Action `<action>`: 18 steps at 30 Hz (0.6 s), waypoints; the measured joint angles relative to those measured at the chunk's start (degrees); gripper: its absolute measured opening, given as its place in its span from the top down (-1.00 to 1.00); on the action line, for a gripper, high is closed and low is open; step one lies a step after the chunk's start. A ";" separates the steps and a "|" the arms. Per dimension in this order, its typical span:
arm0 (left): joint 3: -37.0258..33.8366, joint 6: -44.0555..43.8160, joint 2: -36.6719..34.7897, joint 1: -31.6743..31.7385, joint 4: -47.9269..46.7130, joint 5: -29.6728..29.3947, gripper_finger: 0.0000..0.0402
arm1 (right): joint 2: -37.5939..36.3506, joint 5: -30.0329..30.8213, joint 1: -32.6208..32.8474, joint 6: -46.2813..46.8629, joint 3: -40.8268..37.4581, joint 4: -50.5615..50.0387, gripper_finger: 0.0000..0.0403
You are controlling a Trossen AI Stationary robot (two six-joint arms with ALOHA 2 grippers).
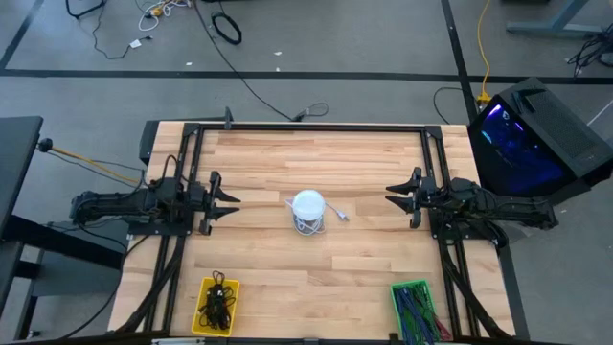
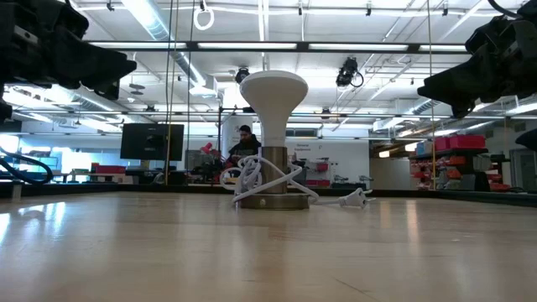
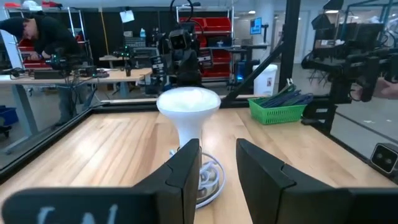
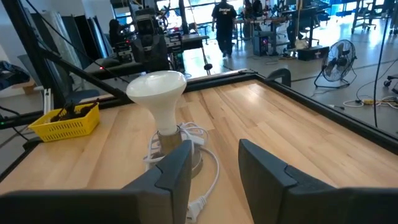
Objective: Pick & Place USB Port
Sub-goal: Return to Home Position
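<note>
Released, empty: left end effector (image 1: 230,204) at 9 o'clock, right end effector (image 1: 393,195) at 3. Black charger cables (image 1: 218,305) lie in yellow plastic bin (image 1: 199,309), 7 o'clock. Risk: white mushroom-shaped lamp's loose cord (image 1: 335,213), centre worktop, snagging a swinging arm.

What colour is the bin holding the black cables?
Yellow; the bin shows best in the right wrist view.

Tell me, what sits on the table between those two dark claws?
A white mushroom-shaped lamp, its white cord coiled at the base, stands between the left gripper and right gripper; the high view shows it.
</note>
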 joint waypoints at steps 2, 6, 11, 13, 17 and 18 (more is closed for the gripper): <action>0.00 0.04 0.00 0.00 0.02 0.00 0.45 | 0.00 0.00 0.00 0.01 0.00 0.00 0.33; 0.00 0.04 0.00 0.00 0.00 0.00 0.45 | 0.00 0.02 0.00 0.03 0.00 0.00 0.33; 0.00 0.04 0.00 0.00 -0.02 0.00 0.45 | 0.00 0.04 0.00 0.16 0.00 0.01 0.33; 0.00 0.04 0.00 0.00 -0.02 0.00 0.45 | 0.00 0.04 0.00 0.16 0.01 0.02 0.33; 0.00 0.04 -0.44 0.55 -0.03 0.18 0.45 | 0.00 0.04 0.00 0.16 0.02 0.02 0.33; 0.00 0.04 -0.62 1.41 0.02 0.16 0.45 | 0.00 0.04 0.00 0.14 0.02 0.02 0.33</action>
